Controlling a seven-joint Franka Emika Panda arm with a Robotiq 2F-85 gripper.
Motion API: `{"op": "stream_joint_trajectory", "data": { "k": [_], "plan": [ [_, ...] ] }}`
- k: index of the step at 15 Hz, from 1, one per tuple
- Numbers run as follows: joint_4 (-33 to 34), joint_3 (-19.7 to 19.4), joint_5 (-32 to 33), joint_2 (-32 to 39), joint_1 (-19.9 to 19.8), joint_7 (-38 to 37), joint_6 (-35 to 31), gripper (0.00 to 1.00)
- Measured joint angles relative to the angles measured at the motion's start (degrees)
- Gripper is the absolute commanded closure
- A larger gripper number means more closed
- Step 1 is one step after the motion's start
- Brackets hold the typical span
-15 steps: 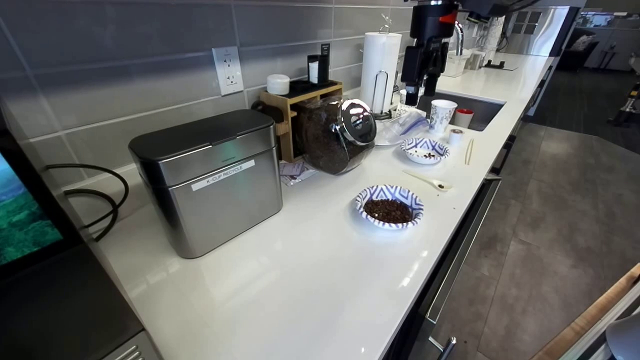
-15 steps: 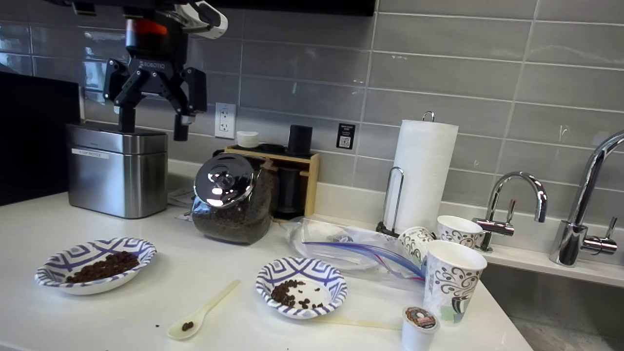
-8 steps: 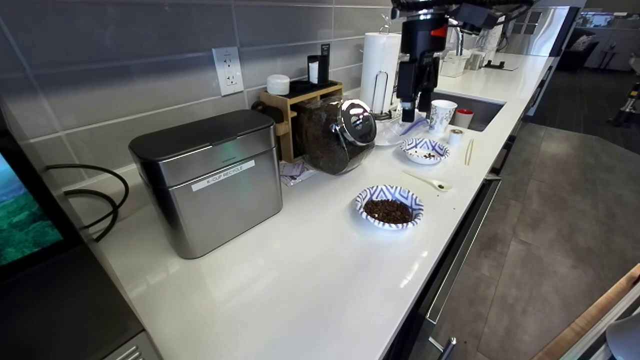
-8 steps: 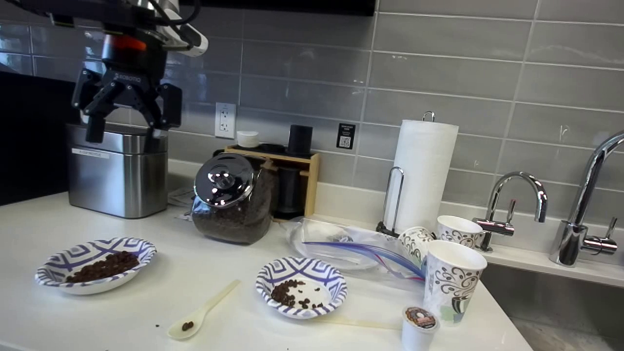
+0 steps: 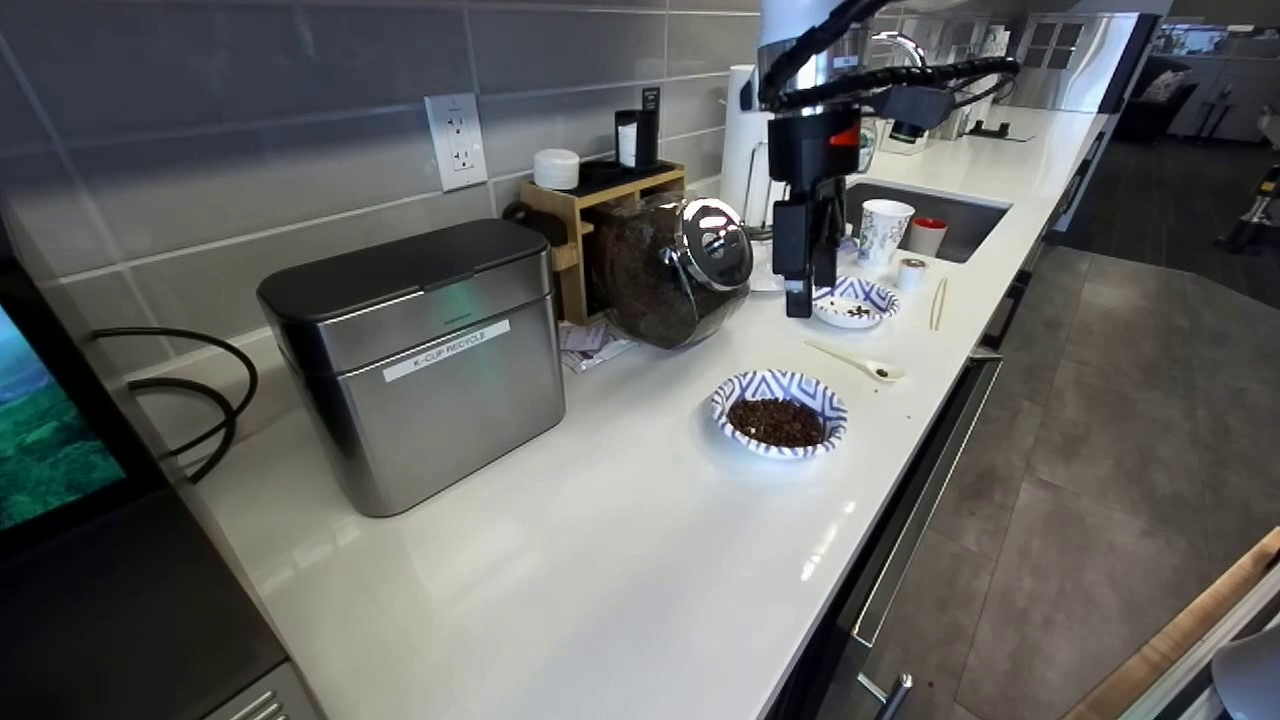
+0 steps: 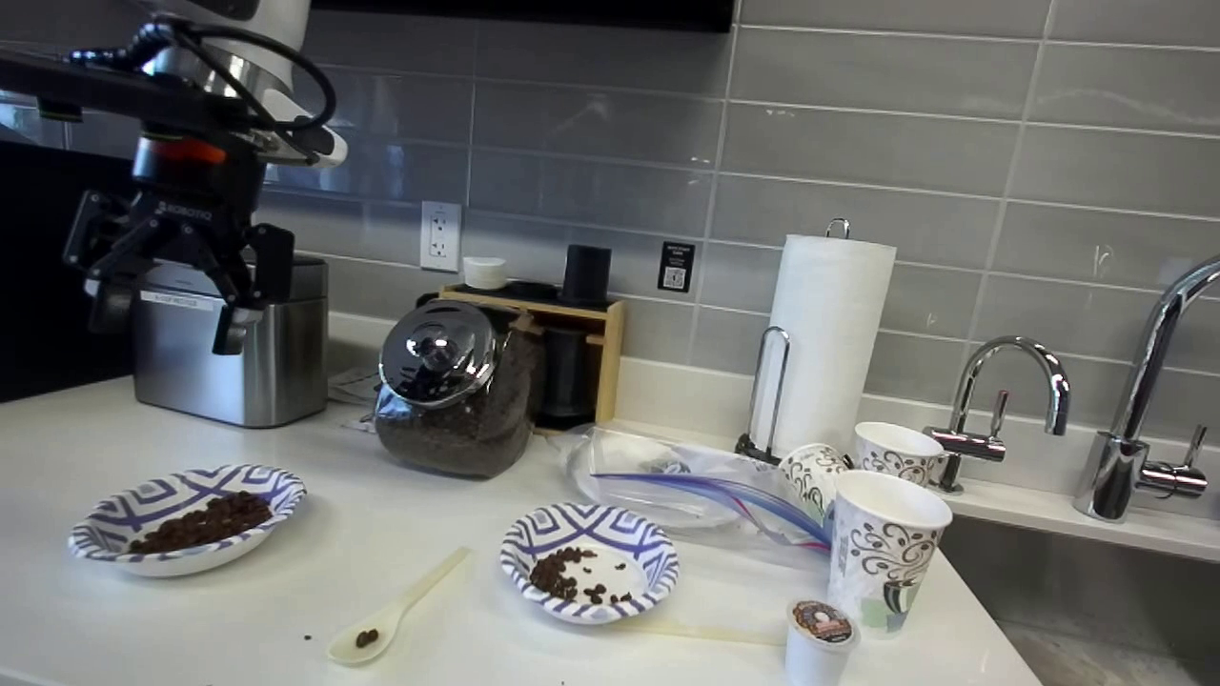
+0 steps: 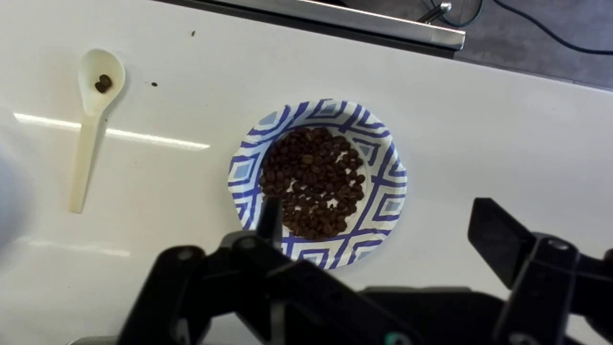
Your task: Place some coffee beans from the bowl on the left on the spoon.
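The coffee beans (image 7: 311,177) lie as a dark heap in the bowl with the blue-and-white rim (image 7: 385,191). This bowl also shows in both exterior views (image 5: 790,384) (image 6: 143,505), at the left in the latter. A pale spoon (image 7: 85,158) lies on the counter beside the bowl, with a couple of beans in its scoop; it shows in both exterior views (image 5: 842,356) (image 6: 410,595). My gripper (image 6: 172,326) is open and empty, above the counter and higher than the bowl. In the wrist view my gripper (image 7: 378,215) has one finger over the bowl's edge and one over bare counter.
Another patterned bowl (image 6: 658,562) with fewer beans stands past the spoon. Behind are a glass jar (image 6: 457,429), a steel bin (image 6: 229,362) and a wooden rack (image 6: 610,362). Paper cups (image 6: 886,543), a plastic bag (image 6: 705,505) and a K-cup (image 6: 820,648) stand near the sink.
My gripper has moved down, and to the left in both exterior views, staying open. The bowls, beans and spoon have not moved.
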State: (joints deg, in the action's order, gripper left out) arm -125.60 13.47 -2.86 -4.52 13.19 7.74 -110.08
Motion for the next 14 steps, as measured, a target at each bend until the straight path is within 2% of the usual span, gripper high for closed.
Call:
{"op": "stream_joint_trajectory", "data": {
  "k": [4,10,14],
  "plan": [
    [-4.5,1.1,0.4,0.3,1.0,0.3,-9.6,0.00],
    [-12.4,1.7,1.8,2.0,1.2,0.1,-28.1,0.00],
    [-14.6,1.4,2.8,3.8,1.1,0.0,-34.4,0.00]
  ]
}}
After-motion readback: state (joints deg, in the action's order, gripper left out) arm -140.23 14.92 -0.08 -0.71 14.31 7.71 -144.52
